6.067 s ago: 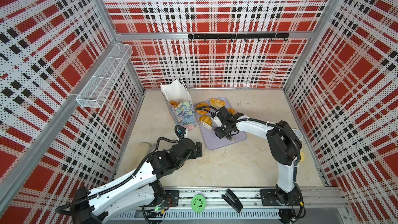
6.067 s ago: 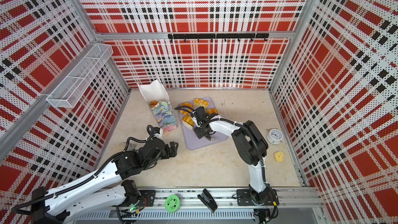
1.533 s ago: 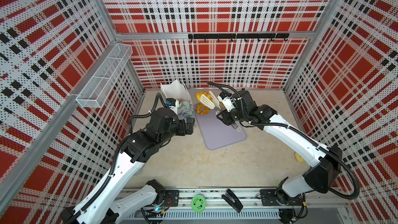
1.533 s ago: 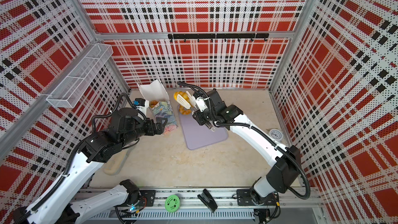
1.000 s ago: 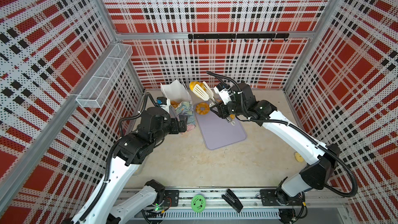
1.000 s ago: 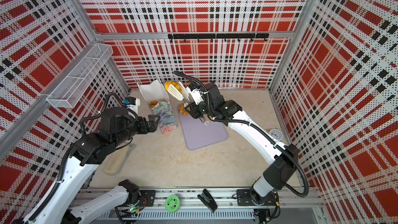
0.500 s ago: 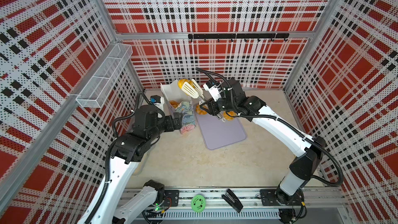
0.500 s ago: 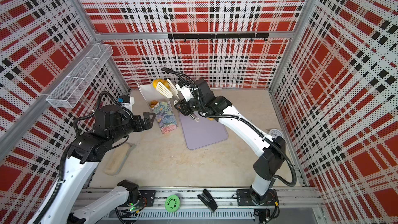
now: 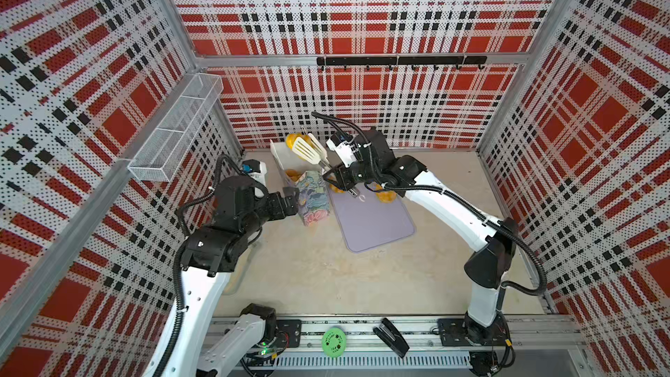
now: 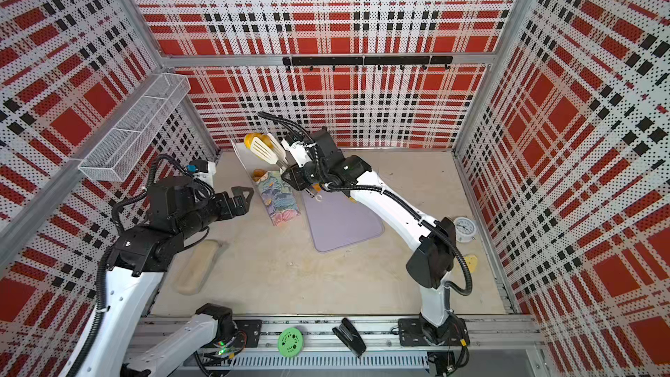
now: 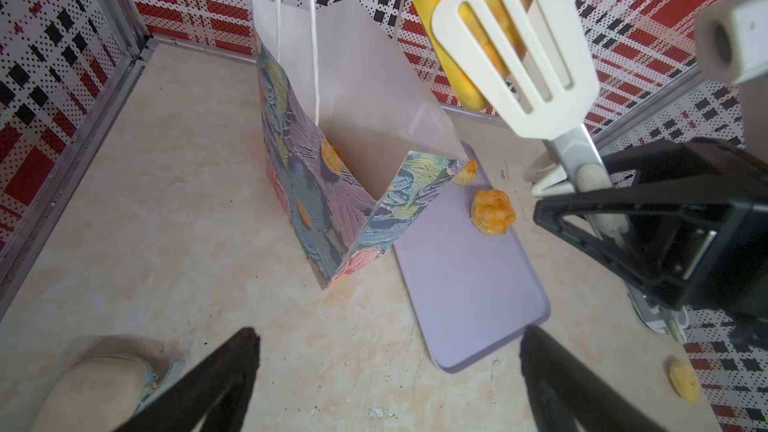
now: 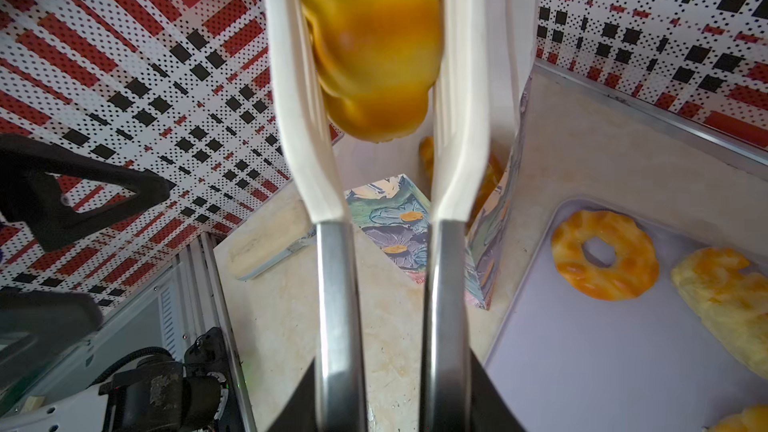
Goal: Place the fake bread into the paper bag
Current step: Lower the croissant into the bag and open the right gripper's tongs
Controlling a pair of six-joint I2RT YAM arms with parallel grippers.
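Two steel handles of the tongs sit pinched in the right gripper. Its jaws are narrow and closed on the handles. The white slotted blades clamp one golden pastry between their flat faces.

Pastry shape: elongated. Its long axis runs along the blades, one rounded end toward the handles, the other poking past the blade tips. In both top views the tongs slant from the gripper toward the upper left of the frame, and the pastry points the same way, up and left of frame centre.

Position: the pastry is raised over the open top of the paper bag. The wrist views show no contact with the paper. The bag stands upright on the table, mouth up, white inner faces showing. At least one more pastry piece lies inside it.

The lilac tray lies flat just beside the bag, toward frame right, its long axis running from upper left to lower right. On its far end are a ring doughnut and a paler piece, lying flat, near each other.

The left gripper is spread wide and empty. It sits left of the bag at mid-frame, fingers aimed at the printed side, with a gap showing between them and the paper.
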